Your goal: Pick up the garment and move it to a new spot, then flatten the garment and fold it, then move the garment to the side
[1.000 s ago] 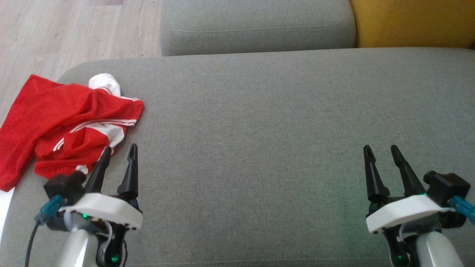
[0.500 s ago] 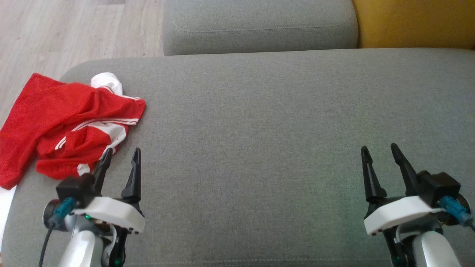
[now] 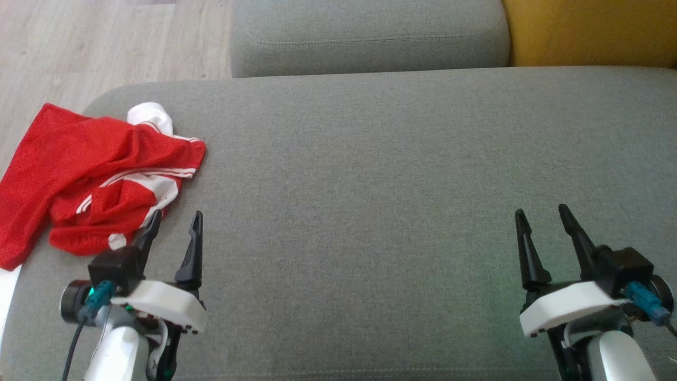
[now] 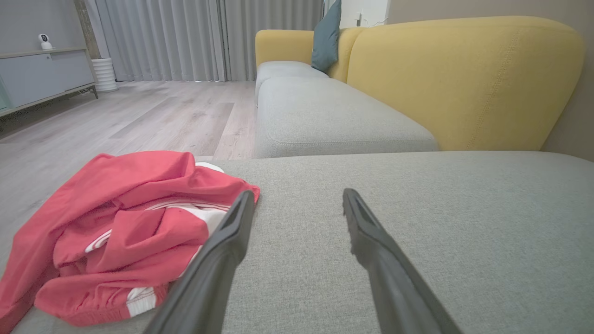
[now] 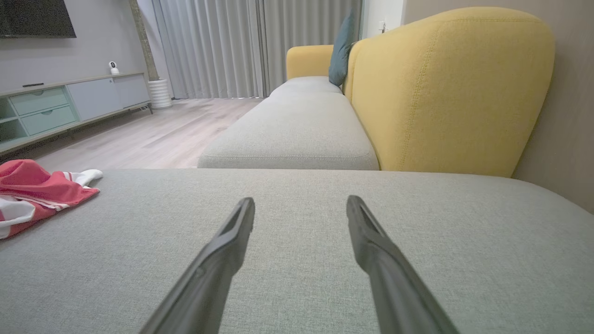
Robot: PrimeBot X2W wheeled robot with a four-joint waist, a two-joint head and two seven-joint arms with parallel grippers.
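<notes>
Crumpled red-and-white sports garment (image 3: pixel 95 174) lay at left edge of grey sofa cushion (image 3: pixel 370 185). Left end effector (image 3: pixel 176 214) spread, empty, just beside it; right end effector (image 3: pixel 542 210) spread, empty, well apart.

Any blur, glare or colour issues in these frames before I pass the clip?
Head view: soft and grainy, faint green glow on the cushion by the right gripper, no glare. Left wrist view: garment looks washed-out pink; fingers blur near the lens. Right wrist view: even light.
</notes>
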